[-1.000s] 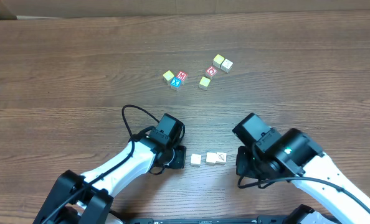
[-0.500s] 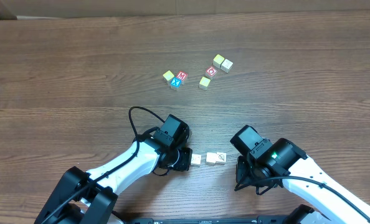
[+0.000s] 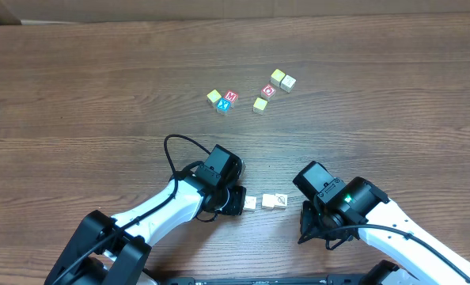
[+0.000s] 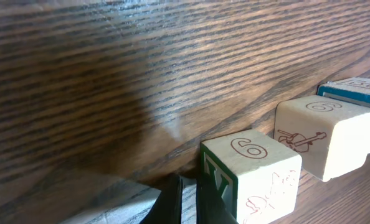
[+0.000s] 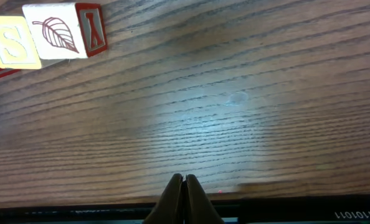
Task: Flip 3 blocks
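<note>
Three blocks (image 3: 269,201) in a row near the front edge of the desk (image 3: 77,158), left gripper (image 4: 180,190) closed tight and empty just beside the end one, right gripper (image 5: 184,183) closed empty nearby; light, hard, slick wood, probably skids, grab opposite flat faces.

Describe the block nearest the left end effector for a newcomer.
On the wooden table, three pale wooden cubes lie in a row near its robot-side edge. It is the end cube beside the left end effector, set apart from the other two.
</note>
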Robot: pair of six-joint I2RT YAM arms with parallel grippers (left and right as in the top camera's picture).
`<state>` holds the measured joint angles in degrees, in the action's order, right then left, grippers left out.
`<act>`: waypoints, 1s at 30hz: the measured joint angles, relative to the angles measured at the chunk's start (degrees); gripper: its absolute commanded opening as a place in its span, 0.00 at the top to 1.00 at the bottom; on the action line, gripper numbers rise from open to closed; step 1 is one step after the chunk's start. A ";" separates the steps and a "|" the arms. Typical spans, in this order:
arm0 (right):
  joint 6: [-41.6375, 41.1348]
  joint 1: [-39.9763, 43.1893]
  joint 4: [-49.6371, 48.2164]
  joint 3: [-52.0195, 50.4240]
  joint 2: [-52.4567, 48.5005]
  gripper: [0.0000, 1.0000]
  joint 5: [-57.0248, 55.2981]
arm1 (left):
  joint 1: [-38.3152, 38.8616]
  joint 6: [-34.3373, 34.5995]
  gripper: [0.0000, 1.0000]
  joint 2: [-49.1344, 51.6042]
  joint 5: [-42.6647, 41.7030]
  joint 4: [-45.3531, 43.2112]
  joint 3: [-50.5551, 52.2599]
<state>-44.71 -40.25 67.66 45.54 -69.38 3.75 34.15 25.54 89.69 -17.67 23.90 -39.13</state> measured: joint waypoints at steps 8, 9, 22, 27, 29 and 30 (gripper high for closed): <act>0.00 -0.02 0.00 0.00 0.00 0.96 0.44 | 0.00 0.22 0.96 0.13 0.02 -1.07 0.02; 0.00 -0.02 0.00 0.00 0.00 0.96 0.46 | 0.00 0.42 0.96 0.15 0.02 -1.27 0.04; 0.02 0.00 0.02 0.00 0.00 0.96 0.83 | 0.00 2.10 0.96 0.26 -0.02 -3.67 0.15; 0.02 0.00 0.15 0.00 0.00 0.96 0.92 | 0.00 2.89 0.96 0.39 -0.42 -4.28 0.15; 0.02 0.00 0.28 0.00 0.00 0.96 0.94 | 0.00 3.06 0.96 0.39 -0.44 -4.44 0.15; 0.07 0.00 0.37 0.00 0.00 0.96 0.92 | 0.00 3.08 0.96 0.39 -0.46 -4.46 0.15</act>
<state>-44.64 -40.25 68.03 45.54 -69.38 4.67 34.15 28.62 90.08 -18.13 19.44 -38.98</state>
